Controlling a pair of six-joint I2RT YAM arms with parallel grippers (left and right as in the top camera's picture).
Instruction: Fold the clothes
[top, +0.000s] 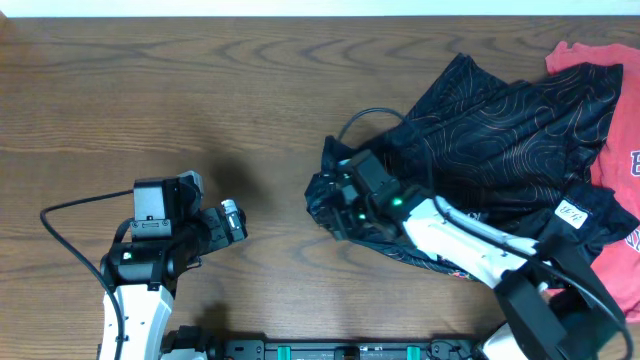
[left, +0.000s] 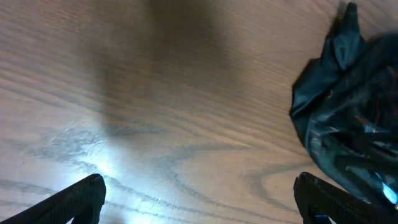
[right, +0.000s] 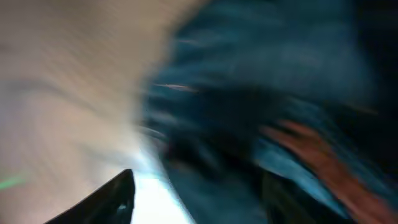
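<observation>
The left arm (top: 135, 290) rises from the near-left corner of the wooden surface (top: 200, 90), bent at the elbow with its wrist pointing right. The left jaws are spread wide, hanging over bare wood and gripping nothing. They sit well apart from the cloth.

The right arm (top: 470, 245) comes in from the near-right corner and stretches left across the cloth. The right jaws are down at the cloth's bunched left end near the middle of the surface. The right wrist view is smeared with blur, but the jaws are opening.

The black jersey (top: 500, 130) lies crumpled over the right half of the surface, unfolded. It is thin and slightly glossy, with fine orange contour lines, and a white tag (top: 570, 212) shows near its right side. It overlaps a coral-red T-shirt (top: 612, 150) lying at the right edge.
</observation>
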